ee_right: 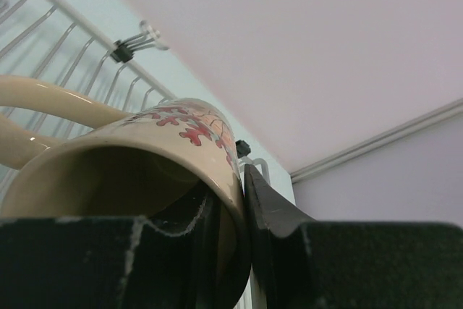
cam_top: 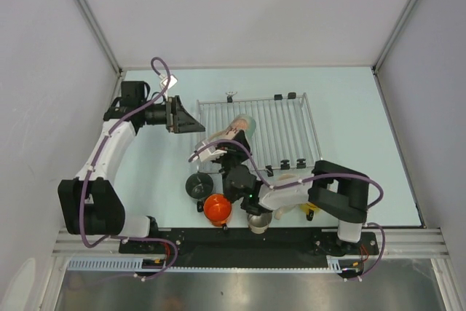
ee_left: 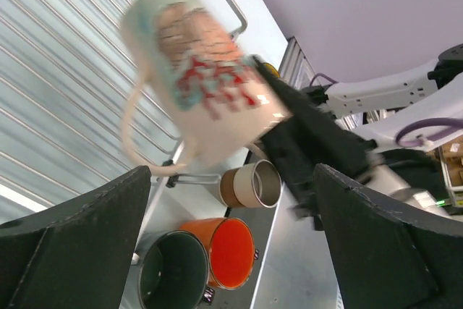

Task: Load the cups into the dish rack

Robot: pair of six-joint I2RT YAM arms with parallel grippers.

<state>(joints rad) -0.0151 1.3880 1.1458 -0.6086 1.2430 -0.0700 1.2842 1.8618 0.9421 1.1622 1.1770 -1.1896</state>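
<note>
My right gripper (cam_top: 231, 149) is shut on the rim of a cream mug (cam_top: 237, 129) with a red and blue pattern. One finger is inside the mug and one outside (ee_right: 235, 200). The mug (ee_right: 145, 142) hangs tilted over the near left part of the silver wire dish rack (cam_top: 280, 125), and looks blurred in the left wrist view (ee_left: 210, 77). My left gripper (cam_top: 182, 116) is open and empty (ee_left: 231, 171) by the rack's left edge. A dark grey-green mug (cam_top: 198, 186), an orange mug (cam_top: 217, 209) and a steel mug (cam_top: 258, 221) stand in front of the rack. A yellow mug (cam_top: 312, 213) peeks from under the right arm.
The right arm (cam_top: 335, 191) stretches leftward across the table's near edge, above the steel and yellow mugs. The green (ee_left: 172, 273), orange (ee_left: 230, 251) and steel (ee_left: 253, 184) mugs cluster just off the rack's near corner (ee_left: 173, 177). Enclosure walls stand on the left, right and far sides.
</note>
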